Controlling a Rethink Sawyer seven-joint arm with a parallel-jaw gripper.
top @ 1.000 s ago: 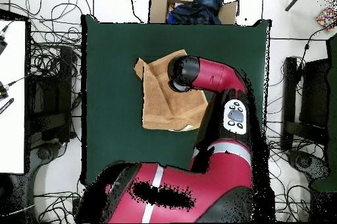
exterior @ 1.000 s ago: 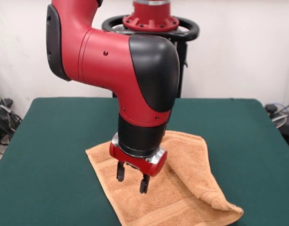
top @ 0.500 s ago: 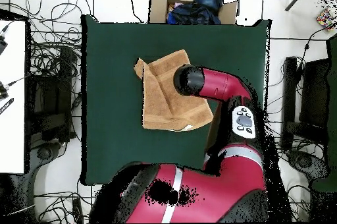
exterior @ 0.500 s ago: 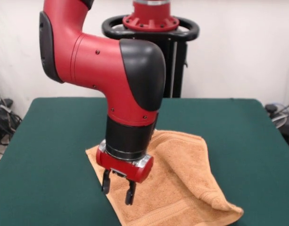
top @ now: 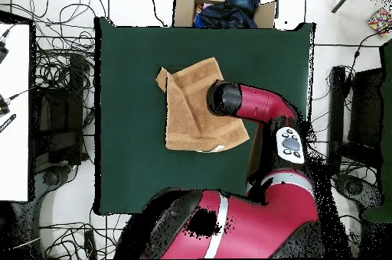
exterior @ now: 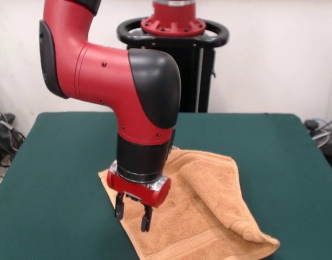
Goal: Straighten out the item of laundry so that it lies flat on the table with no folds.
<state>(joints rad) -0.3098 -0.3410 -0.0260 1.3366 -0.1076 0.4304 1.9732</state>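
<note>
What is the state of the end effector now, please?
End effector: open, holding nothing, just above the towel.

The orange-tan towel (exterior: 203, 216) lies rumpled on the green table (exterior: 63, 162) — one side doubled over in a diagonal fold — nearer the front edge, about midway across its width.
</note>
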